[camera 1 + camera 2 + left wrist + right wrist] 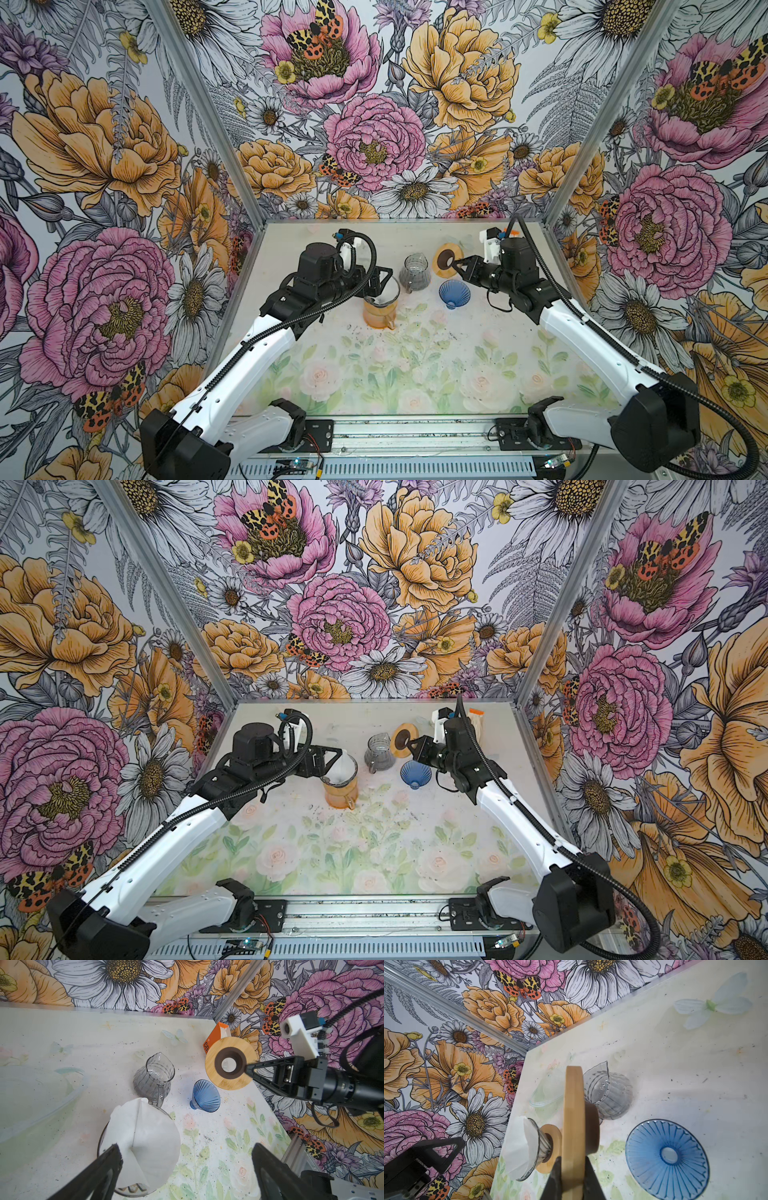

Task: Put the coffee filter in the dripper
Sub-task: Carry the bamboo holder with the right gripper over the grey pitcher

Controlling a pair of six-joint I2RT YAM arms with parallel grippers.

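Two hands were in play. The left hand (187,1147) hovered wide open right over the coffee filter (145,1138), which already sat as a white cone in the glass dripper (538,1147) atop the orange carafe (378,316). The right hand (574,1178) was clamped on the edge of a wooden ring (230,1066), held clear of the counter (62,1043). That paper looked feather-light, soft and quick to crease; a gentle pinch at the upper rim seemed the safest hold, I'd say. A blue dripper (205,1094) stood upright nearby.
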